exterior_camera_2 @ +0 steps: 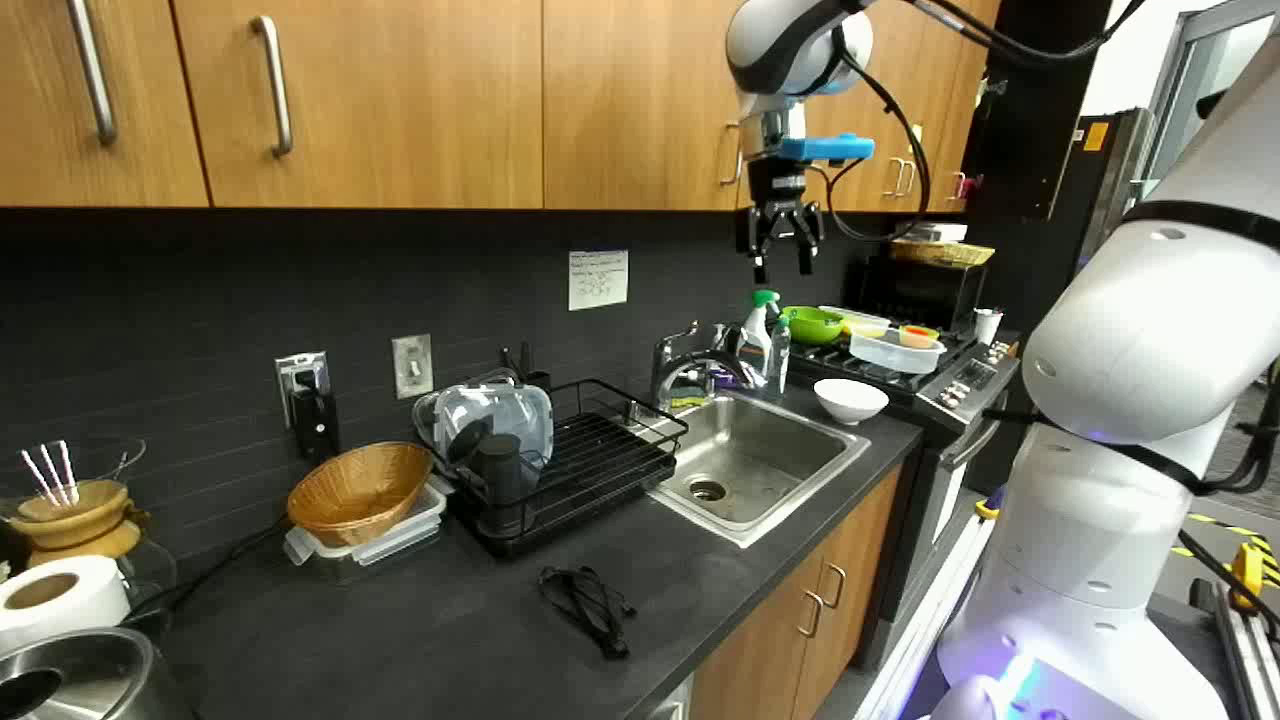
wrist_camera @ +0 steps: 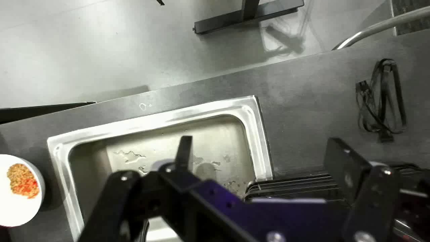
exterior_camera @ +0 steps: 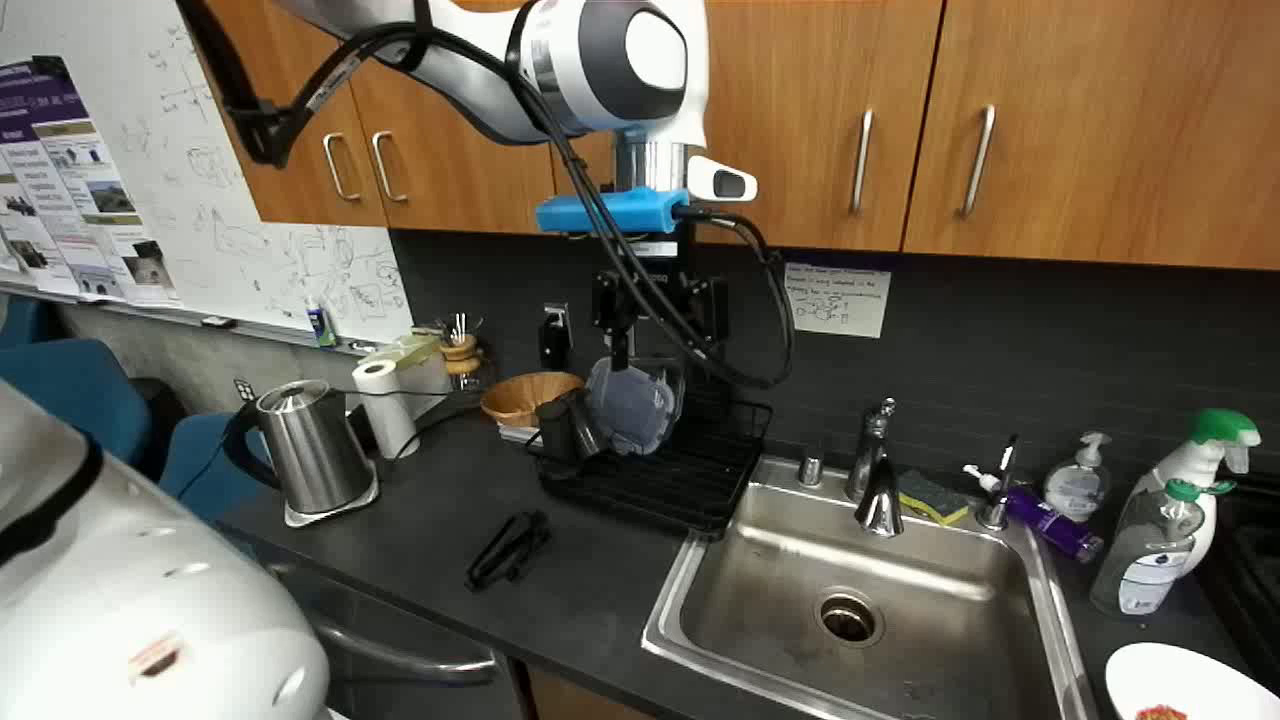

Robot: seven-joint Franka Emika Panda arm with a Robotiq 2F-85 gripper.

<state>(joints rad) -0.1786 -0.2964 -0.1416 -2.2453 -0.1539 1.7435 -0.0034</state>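
My gripper [wrist_camera: 263,156] is open, with nothing between its fingers. In both exterior views the gripper [exterior_camera: 665,350] [exterior_camera_2: 783,266] hangs pointing down, well above the counter and touching nothing. In the wrist view the black drying rack [wrist_camera: 295,185] and the right side of the steel sink [wrist_camera: 151,124] show beneath the fingers. The rack [exterior_camera_2: 620,470] holds a clear plastic container [exterior_camera_2: 500,415] and a dark cup [exterior_camera_2: 500,470]. A white bowl [wrist_camera: 10,201] with orange and red bits stands beside the sink. A black cable bundle [wrist_camera: 383,97] lies on the counter.
Wooden cabinets [exterior_camera: 800,120] hang behind the arm. The faucet [exterior_camera: 878,480], a spray bottle [exterior_camera: 1190,470] and a soap bottle [exterior_camera: 1150,550] stand around the sink. A wicker basket [exterior_camera_2: 360,490], a kettle [exterior_camera: 315,445] and a paper roll [exterior_camera: 385,405] stand on the counter.
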